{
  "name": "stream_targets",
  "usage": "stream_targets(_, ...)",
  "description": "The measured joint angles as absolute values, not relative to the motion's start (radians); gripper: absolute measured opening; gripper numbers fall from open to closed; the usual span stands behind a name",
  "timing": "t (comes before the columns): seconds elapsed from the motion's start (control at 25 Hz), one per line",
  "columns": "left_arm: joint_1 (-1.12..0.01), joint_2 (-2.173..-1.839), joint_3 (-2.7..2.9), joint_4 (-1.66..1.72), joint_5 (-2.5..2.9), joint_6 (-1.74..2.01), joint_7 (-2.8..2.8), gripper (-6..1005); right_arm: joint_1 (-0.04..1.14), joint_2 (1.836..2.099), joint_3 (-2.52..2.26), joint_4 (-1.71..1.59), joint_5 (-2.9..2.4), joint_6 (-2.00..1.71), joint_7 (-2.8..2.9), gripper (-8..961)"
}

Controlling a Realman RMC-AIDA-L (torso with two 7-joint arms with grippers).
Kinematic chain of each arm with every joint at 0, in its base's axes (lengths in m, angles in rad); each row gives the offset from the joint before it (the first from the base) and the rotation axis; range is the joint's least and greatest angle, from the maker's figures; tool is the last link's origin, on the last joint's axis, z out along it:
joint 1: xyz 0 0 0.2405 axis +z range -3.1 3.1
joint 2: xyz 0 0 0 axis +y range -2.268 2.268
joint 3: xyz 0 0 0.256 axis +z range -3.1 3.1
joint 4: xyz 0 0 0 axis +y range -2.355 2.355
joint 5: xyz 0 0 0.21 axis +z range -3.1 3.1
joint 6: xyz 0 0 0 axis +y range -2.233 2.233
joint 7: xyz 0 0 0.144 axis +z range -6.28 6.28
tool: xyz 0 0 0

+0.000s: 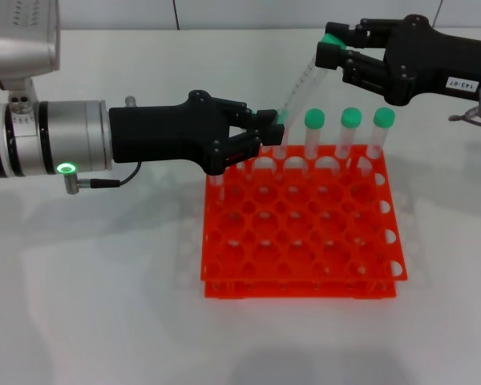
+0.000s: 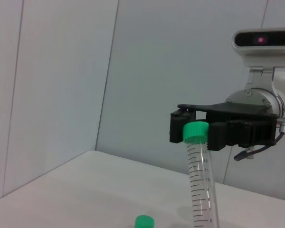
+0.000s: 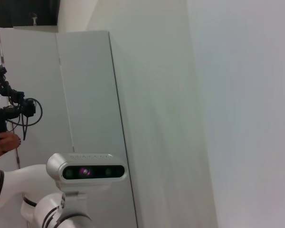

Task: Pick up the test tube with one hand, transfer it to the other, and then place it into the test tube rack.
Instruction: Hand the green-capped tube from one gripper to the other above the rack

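Observation:
The test tube (image 1: 305, 80) hangs slanted above the back row of the orange-red test tube rack (image 1: 297, 290). My left gripper (image 1: 271, 127), the one with the green wrist light, is shut on the tube's lower end. My right gripper (image 1: 330, 50), which carries a white number label, is closed around its green cap. In the left wrist view the test tube (image 2: 199, 180) rises upright, and the right gripper (image 2: 195, 133) clamps the cap from both sides. The right wrist view shows none of these things.
Three green-capped tubes (image 1: 350, 120) stand in the rack's back row, and a fourth cap (image 1: 281, 118) peeks out behind my left fingers. One such cap (image 2: 144, 221) shows low in the left wrist view. White table (image 1: 96, 305) surrounds the rack.

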State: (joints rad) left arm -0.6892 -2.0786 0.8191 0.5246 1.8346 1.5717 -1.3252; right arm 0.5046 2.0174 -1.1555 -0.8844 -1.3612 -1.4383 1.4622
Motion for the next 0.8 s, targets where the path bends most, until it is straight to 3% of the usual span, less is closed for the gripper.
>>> stream_targets(0.8, -0.681, -2.08, 0.823, 0.517, 1.813, 1.565, -1.31, 177, 0.506, 2.016, -1.154, -0.879, -1.356, -1.458, 1.466, 281)
